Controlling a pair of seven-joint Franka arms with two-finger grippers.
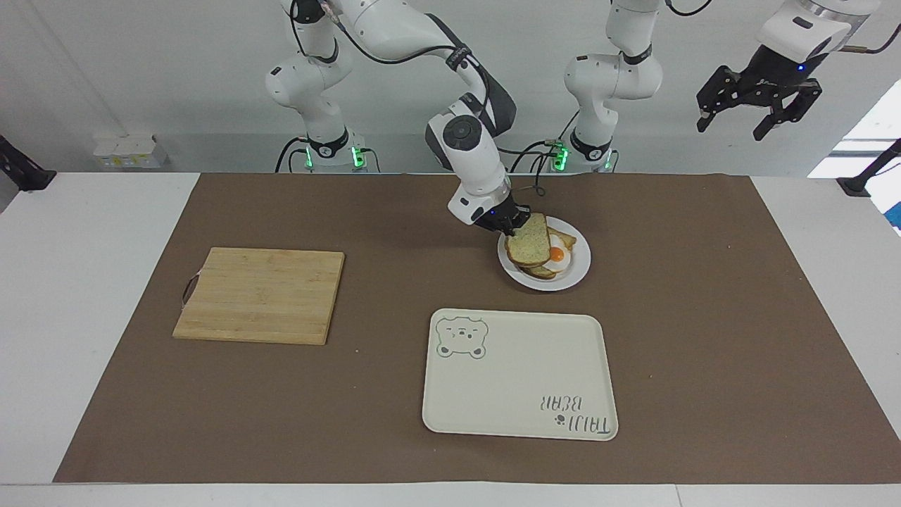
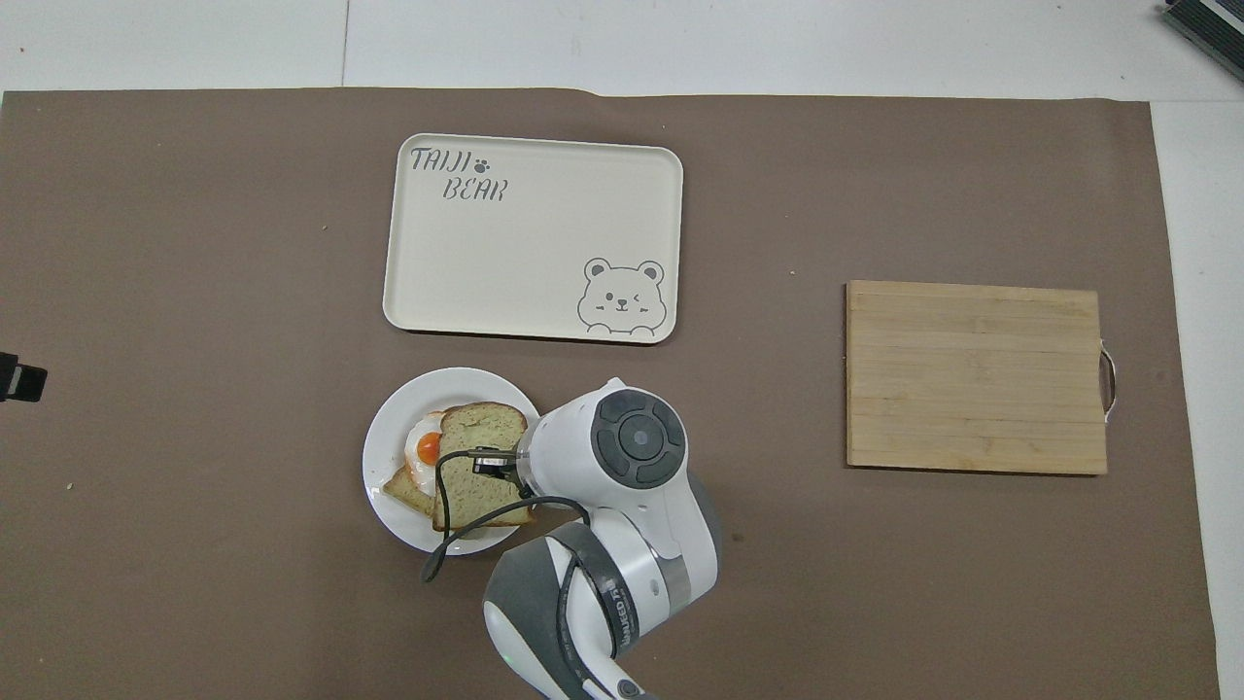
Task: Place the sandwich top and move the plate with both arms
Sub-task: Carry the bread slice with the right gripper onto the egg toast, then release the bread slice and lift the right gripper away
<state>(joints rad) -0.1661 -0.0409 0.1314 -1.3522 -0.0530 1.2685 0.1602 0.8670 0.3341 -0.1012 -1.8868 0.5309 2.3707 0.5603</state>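
Note:
The pale sandwich top [image 1: 528, 241] [image 2: 476, 465] hangs tilted in the air over the white plate [image 1: 576, 273] [image 2: 389, 465]. My right gripper [image 1: 512, 227] [image 2: 496, 463] is shut on its edge. It covers most of the toast and fried egg [image 1: 558, 256] [image 2: 426, 448] lying on the plate; part of the egg still shows. My left gripper [image 1: 759, 98] waits open, high in the air past the left arm's end of the mat.
A cream bear-printed tray [image 1: 519, 373] [image 2: 533, 237] lies farther from the robots than the plate. A wooden cutting board [image 1: 260, 294] [image 2: 975, 376] sits toward the right arm's end of the brown mat.

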